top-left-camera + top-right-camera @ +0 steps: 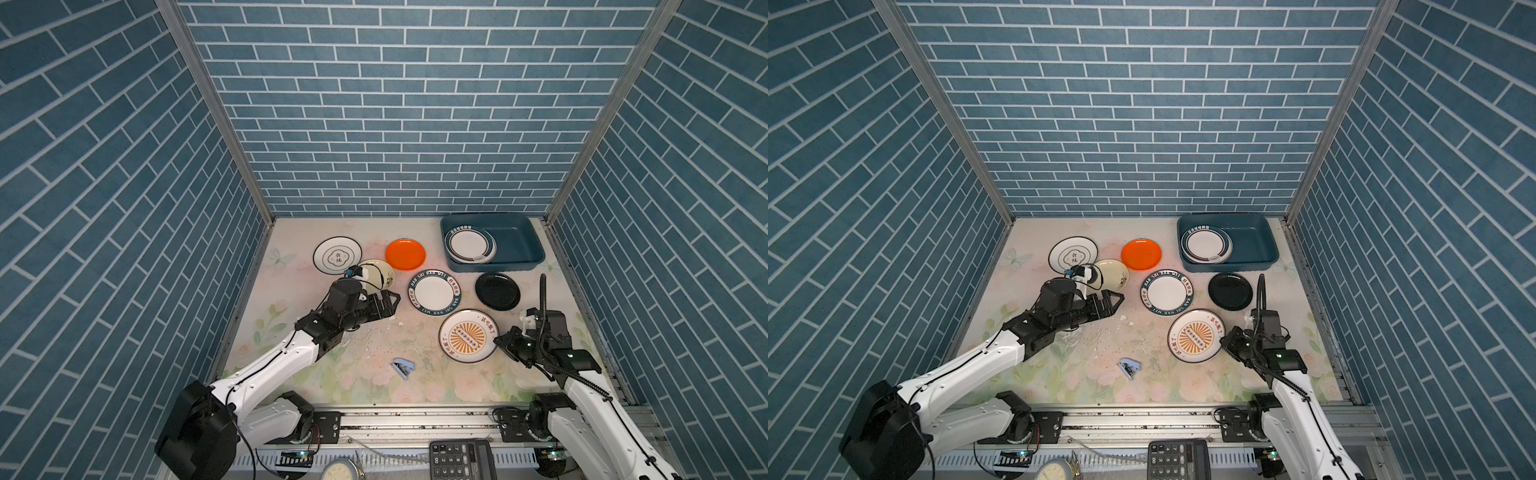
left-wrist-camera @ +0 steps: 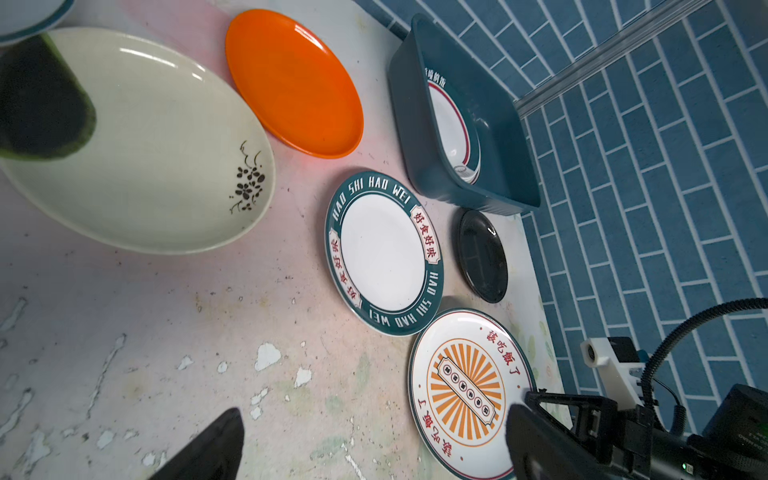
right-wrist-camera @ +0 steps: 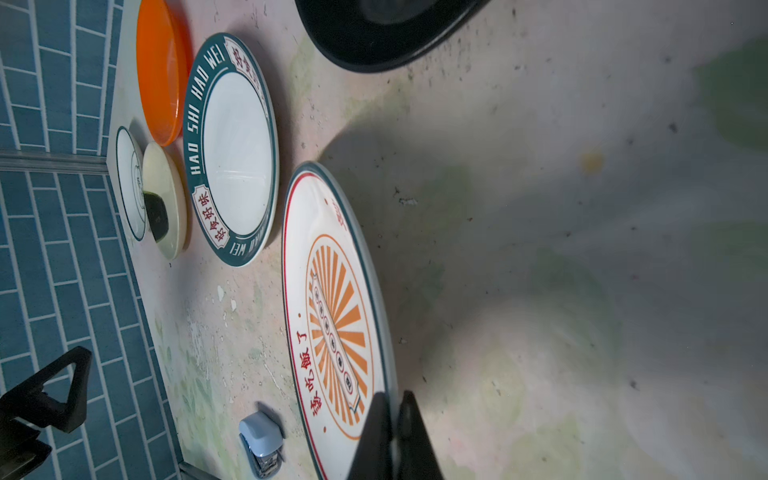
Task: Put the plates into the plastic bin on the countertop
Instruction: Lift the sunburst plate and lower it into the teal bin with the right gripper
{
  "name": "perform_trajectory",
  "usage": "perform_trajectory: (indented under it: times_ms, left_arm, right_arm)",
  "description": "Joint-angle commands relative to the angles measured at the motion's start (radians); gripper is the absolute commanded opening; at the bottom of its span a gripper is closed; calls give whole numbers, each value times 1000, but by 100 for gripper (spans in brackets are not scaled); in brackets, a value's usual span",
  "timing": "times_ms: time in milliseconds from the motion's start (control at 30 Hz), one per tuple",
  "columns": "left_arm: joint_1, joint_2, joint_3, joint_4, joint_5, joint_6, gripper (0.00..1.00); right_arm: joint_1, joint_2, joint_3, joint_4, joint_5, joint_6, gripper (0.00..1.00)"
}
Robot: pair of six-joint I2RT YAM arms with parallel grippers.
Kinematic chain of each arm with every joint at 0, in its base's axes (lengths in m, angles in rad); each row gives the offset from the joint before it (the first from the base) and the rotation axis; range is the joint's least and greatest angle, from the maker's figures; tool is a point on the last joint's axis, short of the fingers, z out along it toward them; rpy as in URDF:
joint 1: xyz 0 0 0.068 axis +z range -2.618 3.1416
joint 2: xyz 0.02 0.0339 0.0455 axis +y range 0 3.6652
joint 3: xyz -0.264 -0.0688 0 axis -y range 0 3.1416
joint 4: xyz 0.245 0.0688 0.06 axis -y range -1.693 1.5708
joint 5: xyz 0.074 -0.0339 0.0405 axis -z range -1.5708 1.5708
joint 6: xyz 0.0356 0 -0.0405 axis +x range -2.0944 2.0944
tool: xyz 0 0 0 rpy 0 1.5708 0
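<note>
Orange sunburst plate (image 3: 336,332): face up just above the countertop (image 1: 436,382), well short of the plastic bin (image 1: 519,245) | my right gripper (image 3: 394,398) is closed on its right rim, I think, since a flat plate offers no other purchase | the plate is round, with no long axis; the bin's runs along the back wall | my left gripper (image 1: 392,300) is spread wide and empty

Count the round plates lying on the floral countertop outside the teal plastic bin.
5: black-rimmed white plate far left, cream plate beside it, plain orange plate, teal-lettered plate centre, glossy black plate. None seems hidden.
</note>
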Motion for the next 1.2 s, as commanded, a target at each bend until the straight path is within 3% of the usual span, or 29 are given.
perform_trajectory:
  times_ms: [0, 333, 767, 1167]
  left_arm:
    - [15, 21, 39, 17, -12, 45, 100]
    - [22, 117, 104, 9, 37, 147, 100]
    - [24, 127, 82, 60, 30, 258, 100]
    - [32, 178, 65, 142, 86, 257, 100]
  right_arm:
    - [0, 5, 60, -20, 24, 8, 0]
    - [-1, 71, 151, -7, 49, 25, 0]
    - [-5, 294, 389, -17, 85, -36, 0]
    - [-35, 415, 562, 31, 115, -6, 0]
